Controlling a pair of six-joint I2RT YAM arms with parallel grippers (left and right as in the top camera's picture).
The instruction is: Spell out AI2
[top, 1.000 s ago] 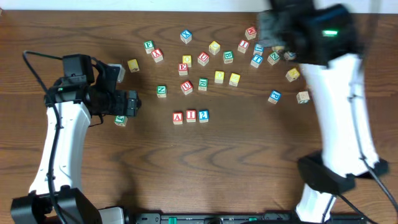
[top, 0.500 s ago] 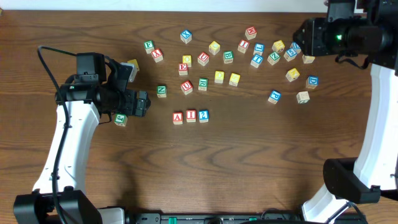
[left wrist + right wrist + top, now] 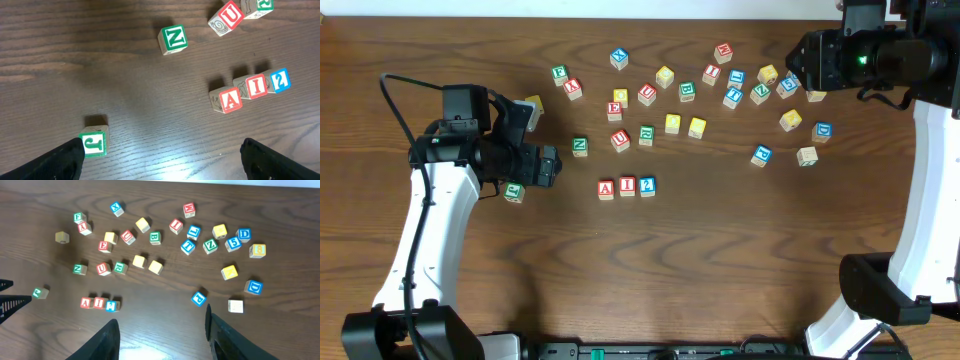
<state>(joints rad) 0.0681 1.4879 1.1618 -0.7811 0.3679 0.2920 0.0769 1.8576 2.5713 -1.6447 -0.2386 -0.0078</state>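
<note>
Three light-wood cubes stand in a touching row on the table: red "A" (image 3: 606, 188), red "I" (image 3: 627, 186), blue "2" (image 3: 647, 186). The left wrist view shows the A (image 3: 230, 100), the I (image 3: 257, 86) and the 2 (image 3: 280, 80) at the right. The right wrist view shows the A (image 3: 86, 303), the I (image 3: 99, 303) and the 2 (image 3: 112, 305) at lower left. My left gripper (image 3: 548, 165) (image 3: 162, 160) is open and empty, left of the row. My right gripper (image 3: 800, 60) (image 3: 162, 335) is open and empty, high at the back right.
A green "J" cube (image 3: 514, 192) (image 3: 94, 142) lies by my left gripper's finger. A green "N" cube (image 3: 580, 146) and a red "U" cube (image 3: 619, 140) sit behind the row. Several more letter cubes are scattered across the back, some under my right gripper.
My right arm has swung to the right, away from the table's middle. My left arm shifted a little right. The AI2 row has not moved.
</note>
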